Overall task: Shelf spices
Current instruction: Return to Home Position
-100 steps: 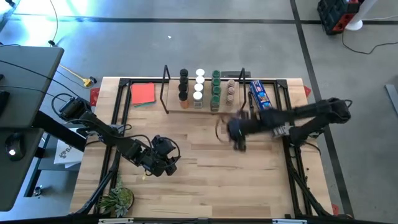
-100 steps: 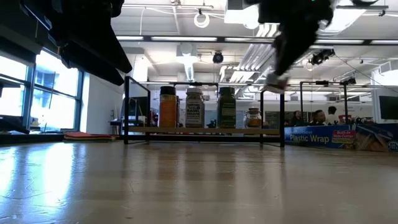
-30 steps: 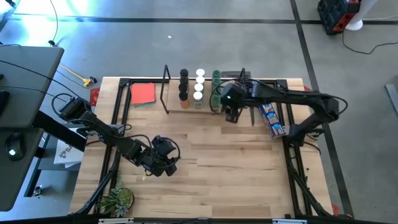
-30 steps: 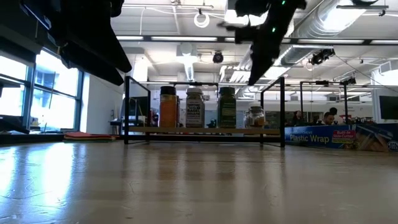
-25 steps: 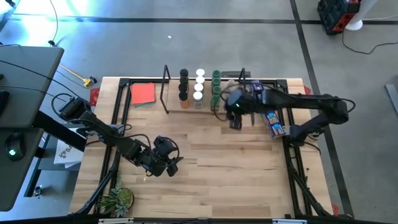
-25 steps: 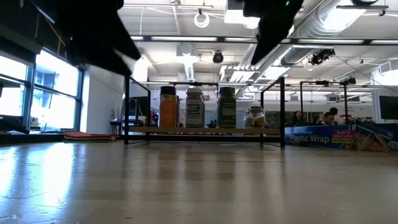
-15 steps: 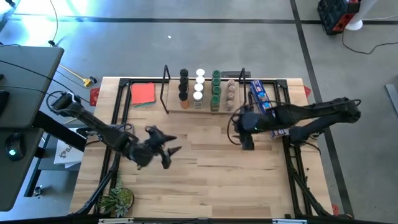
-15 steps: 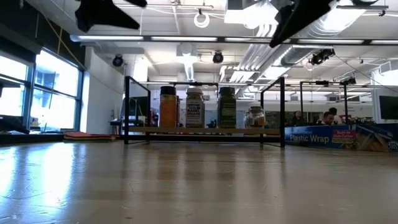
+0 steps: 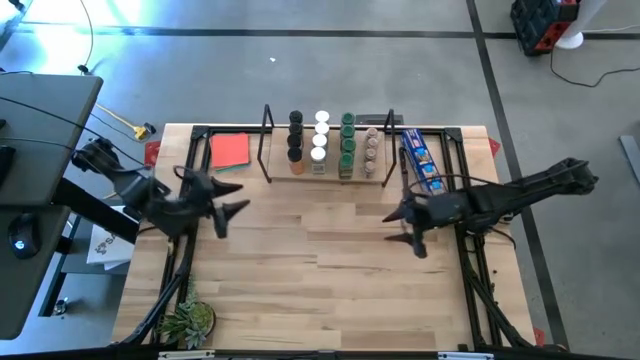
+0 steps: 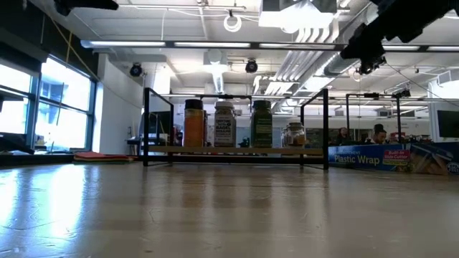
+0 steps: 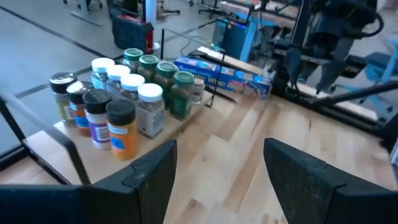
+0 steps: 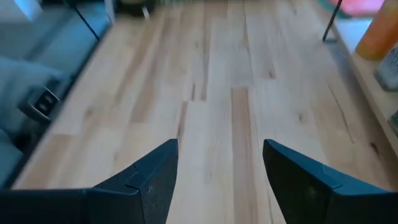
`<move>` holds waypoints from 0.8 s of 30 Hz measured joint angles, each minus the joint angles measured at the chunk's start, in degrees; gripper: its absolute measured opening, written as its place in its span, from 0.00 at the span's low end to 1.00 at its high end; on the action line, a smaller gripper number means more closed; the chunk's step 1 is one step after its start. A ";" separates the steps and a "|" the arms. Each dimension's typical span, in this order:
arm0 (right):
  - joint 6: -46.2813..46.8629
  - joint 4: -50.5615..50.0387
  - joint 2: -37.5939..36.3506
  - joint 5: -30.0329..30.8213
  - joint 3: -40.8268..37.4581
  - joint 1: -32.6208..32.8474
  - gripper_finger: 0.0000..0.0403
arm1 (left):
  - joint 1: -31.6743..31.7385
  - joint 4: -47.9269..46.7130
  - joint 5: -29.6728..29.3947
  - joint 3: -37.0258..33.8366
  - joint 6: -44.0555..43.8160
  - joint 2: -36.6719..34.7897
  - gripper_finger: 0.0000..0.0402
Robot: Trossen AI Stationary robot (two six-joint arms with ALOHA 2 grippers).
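**Ana:** What's on the left of the table (image 9: 330, 290)?

**Ben:** From above, pale wood planks with grey taped floor (image 9: 300, 60) around them. A dark desk (image 9: 40, 120) stands off the left edge and a small potted plant (image 9: 188, 322) sits at the near left corner. The left gripper (image 9: 240, 198) hangs over the left side, fingers spread and holding nothing.

**Ana:** And moving right?

**Ben:** A flat red square (image 9: 230, 151) lies at the far edge. Just right of it is the shelf (image 9: 300, 171), with the spices (image 9: 320, 140) standing on it in four rows: black, white, green and pale lids. A blue packet (image 9: 420, 160) lies right of the shelf. The right gripper (image 9: 398, 230) hovers in front of that packet, its fingers apart and empty too.

**Ana:** What does the low view add?

**Ben:** The room itself: windows (image 10: 43, 100) on the left, ceiling lights (image 10: 215, 44), and people (image 10: 376, 134) far back on the right. Only the front jar of each row shows there.

**Ana:** And the wrist views?

**Ben:** The left one shows the jar labels and the right arm (image 11: 329, 37) beyond. The right one shows mostly bare planks, with an orange jar (image 12: 379, 31) at its edge.
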 joint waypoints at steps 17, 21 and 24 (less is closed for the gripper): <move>0.91 13.95 -34.84 -1.08 -21.15 -2.48 0.57 | -0.14 2.03 -2.52 -15.78 -3.10 -17.07 0.59; 2.40 19.62 -37.51 -4.69 -25.33 -2.78 0.57 | -0.12 17.62 -0.26 -25.47 1.56 -19.44 0.59; 2.66 26.34 -38.54 -8.39 -28.41 -3.16 0.57 | 0.53 33.64 2.38 -32.53 8.42 -19.70 0.59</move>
